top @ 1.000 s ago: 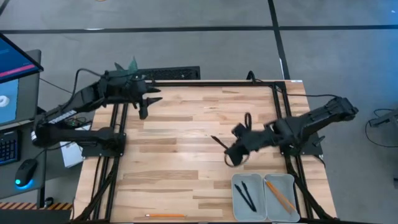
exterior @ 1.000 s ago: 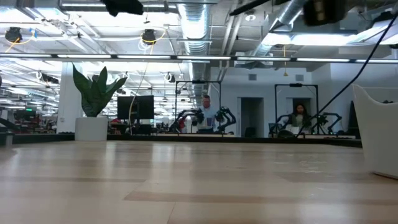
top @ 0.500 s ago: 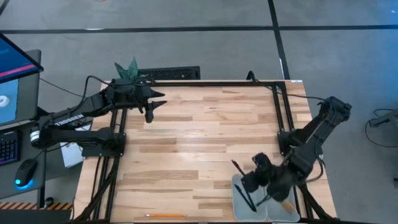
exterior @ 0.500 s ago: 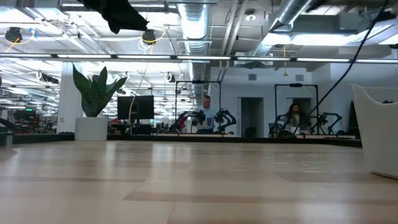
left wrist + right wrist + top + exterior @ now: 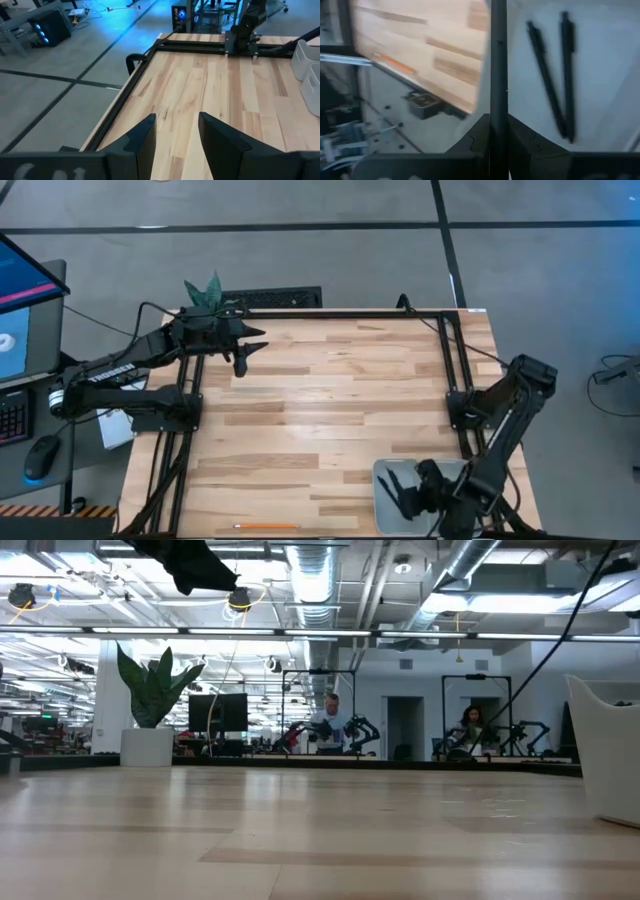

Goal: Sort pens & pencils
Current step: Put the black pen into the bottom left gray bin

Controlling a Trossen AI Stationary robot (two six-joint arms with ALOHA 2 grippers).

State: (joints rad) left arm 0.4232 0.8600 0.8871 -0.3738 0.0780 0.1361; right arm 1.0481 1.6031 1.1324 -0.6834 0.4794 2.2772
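Two dark, jointed arms are seen, trailed by thin black cables; the left gripper (image 5: 176,131) is formed of two matte-black, wedge-shaped fingers.

Pale striped butcher-block wooden table (image 5: 320,400), tan and cream planks, black metal frame (image 5: 440,320) at edges. 2 thin black stick pens (image 5: 555,75) in pale grey plastic bin (image 5: 600,60), right of frame. Thin orange pencil (image 5: 266,526) bottom left. Arms black.

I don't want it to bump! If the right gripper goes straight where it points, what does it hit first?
Probably the pale grey plastic tray, beside two thin black pens lying inside. The right gripper is shut on a third black pen, whose tip likely touches first.
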